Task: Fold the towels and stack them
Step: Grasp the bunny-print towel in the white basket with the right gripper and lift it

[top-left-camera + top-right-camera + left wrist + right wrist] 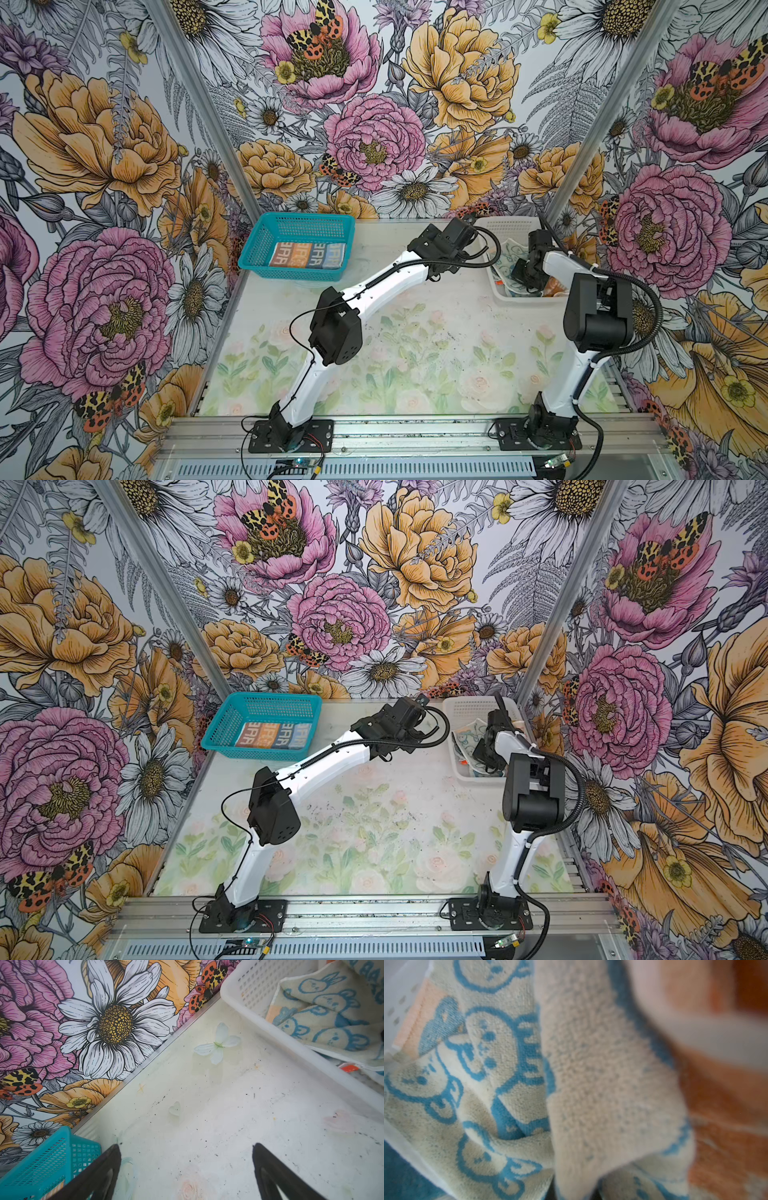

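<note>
A folded orange, blue and grey striped towel (307, 254) (274, 734) lies flat in the teal basket (307, 216). A crumpled cream towel (513, 253) (332, 1012) with blue bunnies sits in the white basket (507, 222), partly over an orange towel (555, 286) (726, 1126). My right gripper (524, 275) reaches down into the white basket and is shut on a fold of the cream towel (602, 1064), which hides its fingertips. My left gripper (186, 1147) (470, 219) hangs open over bare table between the two baskets, holding nothing.
The teal basket (41, 1163) stands at the back left and the white basket (270, 1028) at the back right, both close to the flowered back wall. A floral mat (415, 353) covers the table in front of both arms.
</note>
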